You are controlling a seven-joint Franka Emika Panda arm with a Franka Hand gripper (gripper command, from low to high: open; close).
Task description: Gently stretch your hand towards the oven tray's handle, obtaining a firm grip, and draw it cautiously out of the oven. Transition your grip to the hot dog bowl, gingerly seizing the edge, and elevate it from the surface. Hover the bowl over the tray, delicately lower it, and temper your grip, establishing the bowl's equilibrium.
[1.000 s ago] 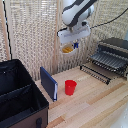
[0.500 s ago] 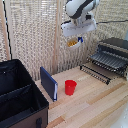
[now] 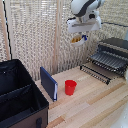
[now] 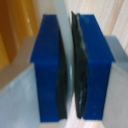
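My gripper (image 3: 81,32) hangs high above the table, shut on the rim of the hot dog bowl (image 3: 77,39), a small white bowl with yellow food. In the wrist view the two blue pads (image 4: 49,65) clamp the thin white bowl edge (image 4: 63,25), with yellow-orange food (image 4: 12,35) beside them. The dark oven (image 3: 116,46) stands at the exterior view's right. Its wire oven tray (image 3: 103,62) is drawn out in front of it, and the tray's handle (image 3: 94,73) runs along its front edge. The bowl hovers to the left of the tray and well above it.
A red cup (image 3: 70,87) stands on the wooden table (image 3: 95,105) beside an upright blue panel (image 3: 49,83). A large black fabric bin (image 3: 19,97) fills the exterior view's left. A slatted screen (image 3: 35,35) forms the backdrop.
The gripper has carried the bowl toward the exterior view's right and slightly upward, closer to the oven tray. Nothing else has moved.
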